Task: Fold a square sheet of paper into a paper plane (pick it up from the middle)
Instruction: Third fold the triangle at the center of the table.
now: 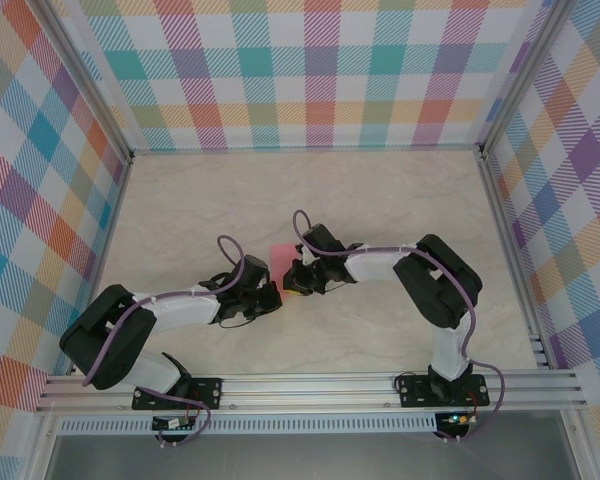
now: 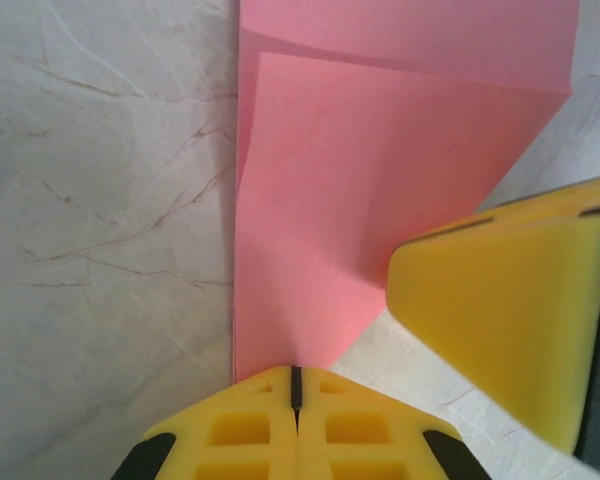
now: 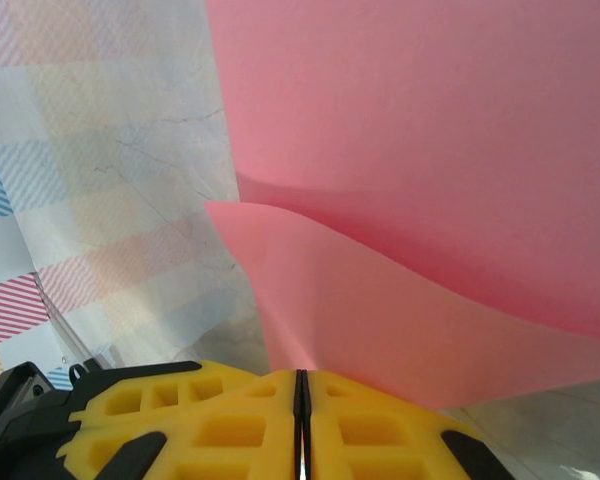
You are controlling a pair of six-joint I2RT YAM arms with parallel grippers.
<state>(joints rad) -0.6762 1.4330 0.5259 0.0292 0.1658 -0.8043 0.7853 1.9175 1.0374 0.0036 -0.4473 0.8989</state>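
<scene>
Left tool (image 2: 296, 385) and right tool (image 3: 300, 385) are each being clamped on an edge of the paper (image 2: 380, 200).
The paper is being held partly folded near the middle of the counter (image 2: 100, 200), between the two tools, with one flap lying over another layer. In the right wrist view its layers are being bowed upward from the pinch. In the left wrist view the right tool's yellow finger is being seen just beside the paper's edge.

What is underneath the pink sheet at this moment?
Marble table shows beside the square sheet of paper, which the left gripper and right gripper both pinch. Its own folded layer overlaps it; anything directly beneath is covered.
</scene>
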